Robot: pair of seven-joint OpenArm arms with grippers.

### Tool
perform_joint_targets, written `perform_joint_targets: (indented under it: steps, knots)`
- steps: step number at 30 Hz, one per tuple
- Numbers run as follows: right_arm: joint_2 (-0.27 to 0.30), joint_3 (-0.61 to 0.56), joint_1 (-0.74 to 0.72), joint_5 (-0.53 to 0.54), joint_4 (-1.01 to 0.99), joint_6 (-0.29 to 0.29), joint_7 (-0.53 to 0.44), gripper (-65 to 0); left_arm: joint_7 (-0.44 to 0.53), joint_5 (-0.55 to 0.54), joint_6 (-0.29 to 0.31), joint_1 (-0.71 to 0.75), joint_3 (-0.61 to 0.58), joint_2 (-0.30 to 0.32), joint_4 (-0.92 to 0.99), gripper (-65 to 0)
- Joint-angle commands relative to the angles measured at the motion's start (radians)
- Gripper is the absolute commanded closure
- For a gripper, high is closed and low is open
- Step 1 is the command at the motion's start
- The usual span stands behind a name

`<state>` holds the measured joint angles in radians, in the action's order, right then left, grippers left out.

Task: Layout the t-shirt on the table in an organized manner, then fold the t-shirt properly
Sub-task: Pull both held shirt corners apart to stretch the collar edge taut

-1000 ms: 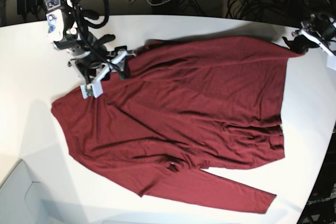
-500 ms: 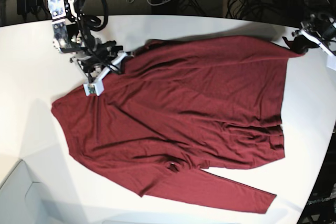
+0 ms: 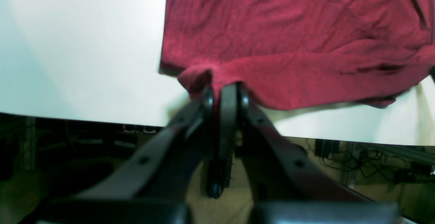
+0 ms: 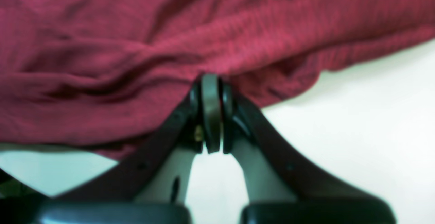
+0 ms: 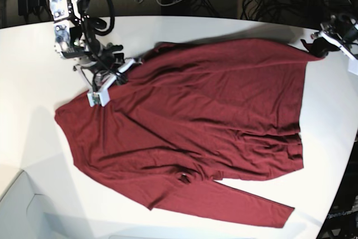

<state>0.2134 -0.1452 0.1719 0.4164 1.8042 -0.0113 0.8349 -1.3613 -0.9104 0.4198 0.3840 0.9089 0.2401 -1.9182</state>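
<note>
Smooth white table (image 5: 33, 71) bears wrinkly t-shirt (image 5: 196, 121), both jaws seemingly (blurred) pinching hems.

Bright even overhead light; white table (image 5: 33, 60) glares; wrist views soft, end effector parts blurred.

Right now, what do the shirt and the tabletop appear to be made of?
The t-shirt: thin, soft maroon knit, probably cotton jersey; it wrinkles and shows fine ribbing in the right wrist view. The table: smooth white surface with a slight sheen, likely laminate or painted board; the exact material is unclear.
</note>
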Motion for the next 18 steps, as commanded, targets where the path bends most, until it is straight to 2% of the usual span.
perform_joint_targets:
  steps: [1,11,14,18]
  knots:
    - [0.007,0.005,0.002,0.005,0.039,0.004,-0.021,0.0,0.013,-0.019,0.004,-0.003,0.006,0.014,-0.014,-0.4]
    - [0.007,0.104,0.117,0.006,0.147,0.006,-0.024,0.0,0.012,-0.019,0.004,-0.003,0.006,-0.025,-0.014,-0.4]
    - [0.007,0.144,0.174,0.006,0.156,0.006,-0.072,0.0,0.012,-0.019,0.004,-0.003,0.005,-0.032,-0.014,-0.4]
    - [0.027,0.169,0.232,0.008,0.157,0.006,-0.121,0.0,0.012,-0.017,0.004,-0.003,-0.06,-0.032,-0.014,-0.4]
